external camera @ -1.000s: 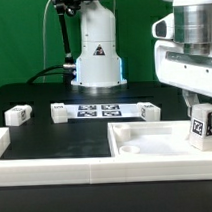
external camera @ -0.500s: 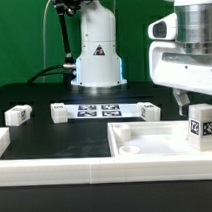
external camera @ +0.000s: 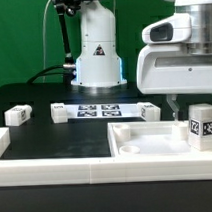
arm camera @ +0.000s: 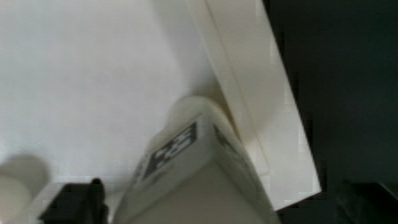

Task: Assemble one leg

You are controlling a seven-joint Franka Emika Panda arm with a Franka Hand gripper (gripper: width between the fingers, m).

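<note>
A leg (external camera: 203, 125), a small white block with a black-and-white tag, stands upright in the right corner of the large white board with raised rim (external camera: 146, 150). My gripper (external camera: 191, 108) hangs over that corner, with one finger (external camera: 174, 107) just off the leg's left side in the exterior view. In the wrist view the leg (arm camera: 187, 165) stands against the board's rim (arm camera: 249, 80), between the two dark fingers of my gripper (arm camera: 222, 205). There is a gap on each side. The gripper is open.
Three more tagged white legs lie on the black table, one (external camera: 18, 115) at the exterior view's left, one (external camera: 60, 113) and one (external camera: 147, 110) at either end of the marker board (external camera: 99, 109). The robot base (external camera: 97, 54) stands behind. A white rail (external camera: 57, 174) runs along the front.
The gripper has opened wider over the last second. The leg in the board's corner has stayed in place.
</note>
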